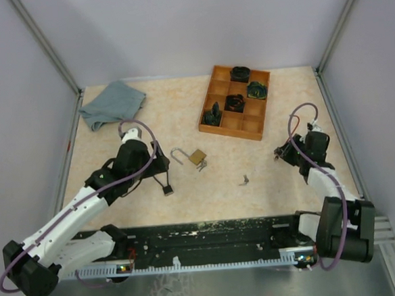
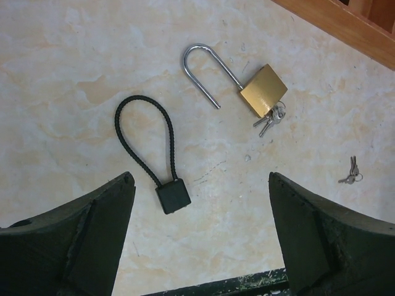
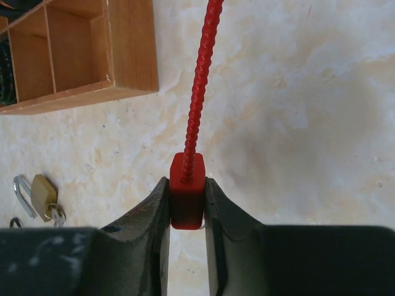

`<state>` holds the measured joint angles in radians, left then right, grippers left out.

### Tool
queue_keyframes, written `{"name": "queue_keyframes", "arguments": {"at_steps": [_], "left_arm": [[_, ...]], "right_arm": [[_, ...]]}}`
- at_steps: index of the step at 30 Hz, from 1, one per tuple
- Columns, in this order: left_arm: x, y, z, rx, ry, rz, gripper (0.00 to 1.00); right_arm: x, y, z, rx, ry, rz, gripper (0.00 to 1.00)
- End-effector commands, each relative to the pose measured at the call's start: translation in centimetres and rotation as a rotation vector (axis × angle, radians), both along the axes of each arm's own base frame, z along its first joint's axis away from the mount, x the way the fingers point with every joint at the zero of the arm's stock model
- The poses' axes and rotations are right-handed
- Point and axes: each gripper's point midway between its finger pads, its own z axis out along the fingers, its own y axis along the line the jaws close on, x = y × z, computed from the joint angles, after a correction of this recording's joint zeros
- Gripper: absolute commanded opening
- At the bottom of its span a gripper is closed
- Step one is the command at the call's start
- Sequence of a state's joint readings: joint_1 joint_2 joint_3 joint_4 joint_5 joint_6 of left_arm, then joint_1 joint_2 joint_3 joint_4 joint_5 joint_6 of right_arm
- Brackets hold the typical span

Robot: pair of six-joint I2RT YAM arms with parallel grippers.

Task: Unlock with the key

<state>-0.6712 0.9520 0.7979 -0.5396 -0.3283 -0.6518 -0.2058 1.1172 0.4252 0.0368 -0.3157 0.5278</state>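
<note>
Brass padlock (image 2: pixel 262 90) lies open on the surface (image 2: pixel 74 74), keys (image 2: pixel 270 120) in it; left tool (image 2: pixel 199 179) gapes empty; right tool (image 3: pixel 187 183) clenches red lock (image 3: pixel 186 206). Next, probably, fetching loose keys (image 2: pixel 350 177).

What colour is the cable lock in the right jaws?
The cable lock is red, clearest in right wrist view.

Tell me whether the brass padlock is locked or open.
Open. The padlock has one shackle end free, outside its body; keys sit at its base.
</note>
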Motion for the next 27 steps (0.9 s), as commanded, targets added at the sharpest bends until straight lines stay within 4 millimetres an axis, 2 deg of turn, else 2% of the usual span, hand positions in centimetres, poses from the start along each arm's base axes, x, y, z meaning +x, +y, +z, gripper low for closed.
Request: {"name": "queue_keyframes", "arguments": {"at_steps": [1,4,7,11,13,16,20,27], "left_arm": [[-0.1,-1.1,-0.1,-0.033,0.003,-0.059,0.93],[-0.3,-2.0,-0.2,-0.051,0.009,-0.11,0.94],[-0.5,-2.9,-0.1,-0.081,0.009,-0.149,0.94],[-0.6,-3.4,0.0,-0.094,0.017,-0.17,0.94],[-0.8,-3.7,0.1,-0.108,0.019,-0.189,0.94],[-1.1,-4.4,-0.1,-0.128,0.031,-0.219,0.95],[-1.5,-4.9,-0.8,-0.146,0.062,-0.237,0.95],[-1.8,-5.1,-1.1,-0.164,0.07,-0.25,0.95]], "right_arm": [[0.9,-0.8,1.5,-0.045,-0.06,-0.011,0.25],[-0.2,-2.2,0.9,-0.116,-0.012,-0.064,0.4],[-1.4,-2.9,1.0,-0.181,0.01,-0.094,0.48],[-2.7,-2.2,1.7,-0.282,0.024,-0.087,0.54],[-2.9,-0.6,2.7,-0.311,-0.002,-0.046,0.55],[-3.4,4.0,3.7,-0.298,-0.016,0.112,0.55],[-5.1,8.9,2.5,-0.353,0.061,0.316,0.53],[-6.7,12.3,0.3,-0.401,0.164,0.481,0.46]]}}
